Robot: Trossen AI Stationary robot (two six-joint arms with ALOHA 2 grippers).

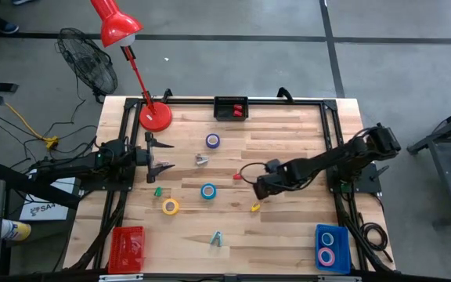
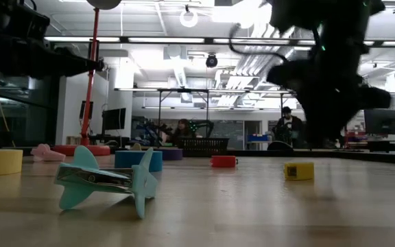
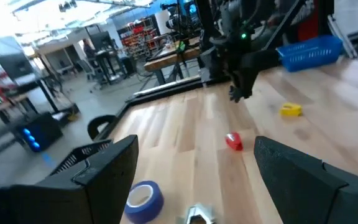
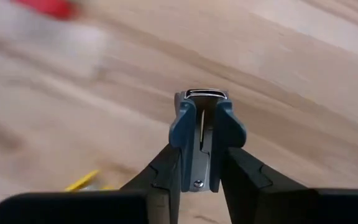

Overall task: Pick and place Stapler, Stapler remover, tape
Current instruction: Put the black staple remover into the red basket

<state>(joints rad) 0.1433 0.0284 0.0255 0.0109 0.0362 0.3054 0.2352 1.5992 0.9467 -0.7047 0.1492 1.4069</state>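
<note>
The right tool (image 4: 201,163) pinched a blue staple remover (image 4: 202,134) above the worktop (image 1: 288,141); it needed a level carry. The left tool (image 1: 160,155) waited open.

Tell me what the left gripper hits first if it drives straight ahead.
Probably the right arm, ahead of the open left gripper above the table; the purple tape sits below that line. Depth is uncertain.

Bright ceiling lights (image 2: 184,41) overhead; right wrist view motion-blurred
</note>
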